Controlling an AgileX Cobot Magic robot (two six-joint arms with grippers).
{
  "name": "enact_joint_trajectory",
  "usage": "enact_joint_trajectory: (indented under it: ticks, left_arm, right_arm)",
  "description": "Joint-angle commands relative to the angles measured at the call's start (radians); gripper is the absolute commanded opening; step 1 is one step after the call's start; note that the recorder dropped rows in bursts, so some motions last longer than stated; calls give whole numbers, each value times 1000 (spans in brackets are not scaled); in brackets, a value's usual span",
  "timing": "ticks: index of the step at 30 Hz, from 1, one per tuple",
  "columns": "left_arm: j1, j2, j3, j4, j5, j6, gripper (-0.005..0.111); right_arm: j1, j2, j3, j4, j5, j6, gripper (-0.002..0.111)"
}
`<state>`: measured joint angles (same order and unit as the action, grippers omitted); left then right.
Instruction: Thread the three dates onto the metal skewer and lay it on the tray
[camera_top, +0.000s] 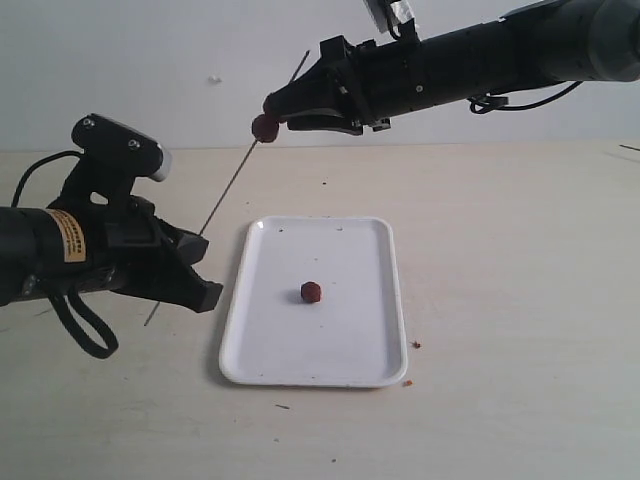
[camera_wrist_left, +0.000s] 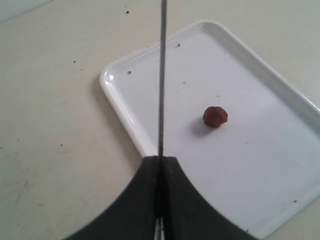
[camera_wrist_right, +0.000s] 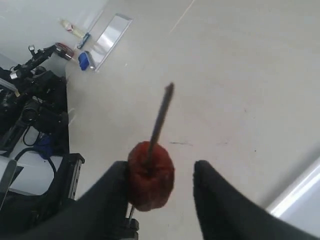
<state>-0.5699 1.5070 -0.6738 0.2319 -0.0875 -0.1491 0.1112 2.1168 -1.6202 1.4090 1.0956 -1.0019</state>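
Observation:
The metal skewer (camera_top: 228, 190) slants up from my left gripper (camera_top: 190, 262), which is shut on its lower part; in the left wrist view the rod (camera_wrist_left: 162, 75) runs out from between the closed fingers (camera_wrist_left: 161, 160). Two dates are threaded near the upper end. My right gripper (camera_top: 275, 112) is open around the upper one: the date (camera_wrist_right: 150, 175) rests against one finger, with a gap to the other, and the skewer's tip (camera_wrist_right: 161, 112) sticks out past it. The third date (camera_top: 311, 291) (camera_wrist_left: 215, 116) lies on the white tray (camera_top: 380, 300) (camera_wrist_left: 260, 150).
Brown crumbs (camera_top: 416, 344) lie on the beige table by the tray's near right corner. The right wrist view shows black equipment (camera_wrist_right: 35, 115) on the floor beyond the table.

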Motion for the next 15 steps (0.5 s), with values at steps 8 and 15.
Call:
enact_joint_trajectory:
  ticks: [8, 15]
  left_arm:
    - [2, -6, 0, -8, -18, -14, 0]
    - [2, -6, 0, -12, -18, -16, 0]
  right_arm:
    - [-3, -8, -5, 30, 21, -28, 67]
    - [-3, -8, -5, 28, 60, -37, 67]
